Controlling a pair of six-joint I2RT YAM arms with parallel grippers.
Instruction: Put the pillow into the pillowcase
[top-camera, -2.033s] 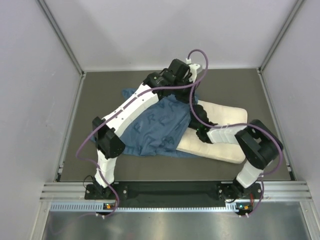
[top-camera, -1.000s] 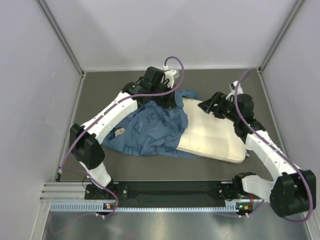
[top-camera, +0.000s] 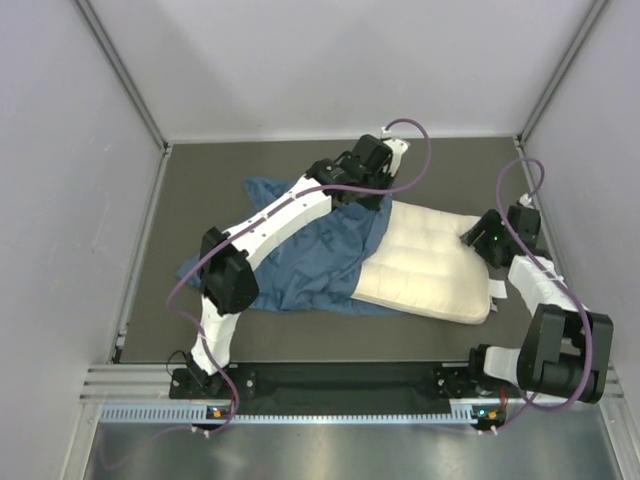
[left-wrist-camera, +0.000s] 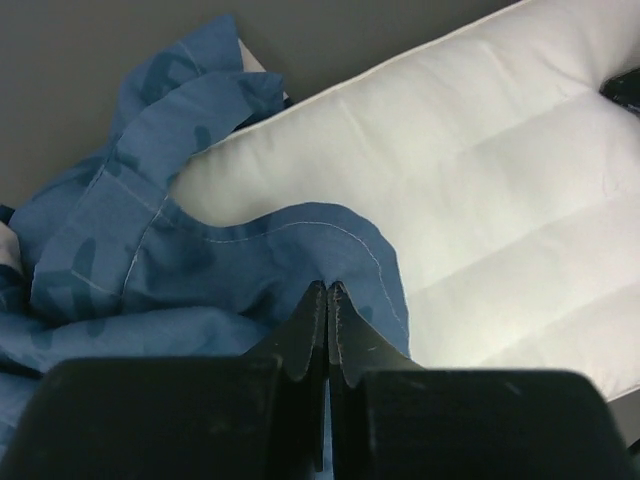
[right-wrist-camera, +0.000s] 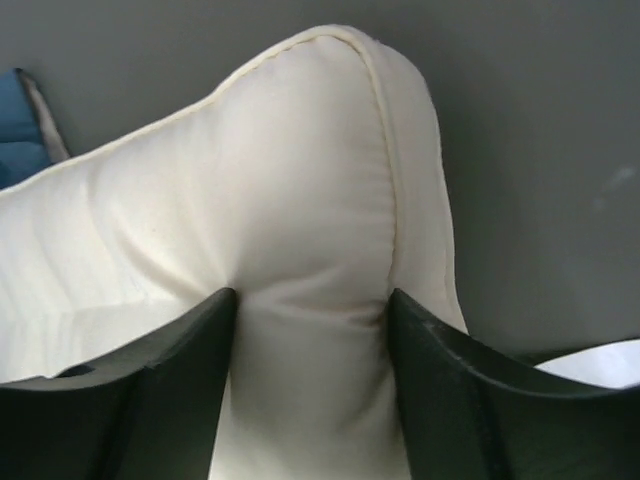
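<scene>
While pillow (right-wrist-camera: 300, 200) lies on table (top-camera: 200, 180) | left fingers (left-wrist-camera: 312, 320) pinched together on pillowcase (left-wrist-camera: 200, 290) hem over pillow | right fingers (right-wrist-camera: 180, 360) clamping pillow corner

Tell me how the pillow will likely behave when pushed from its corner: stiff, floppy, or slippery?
Probably soft and compressible: the corner of the pillow dents and bulges between the right fingers. It would likely buckle rather than slide stiffly. Its matte quilted cloth may drag on the pillowcase covering one end.

Dark grey table (top-camera: 200, 170) between plain pale walls (top-camera: 60, 200)
</scene>
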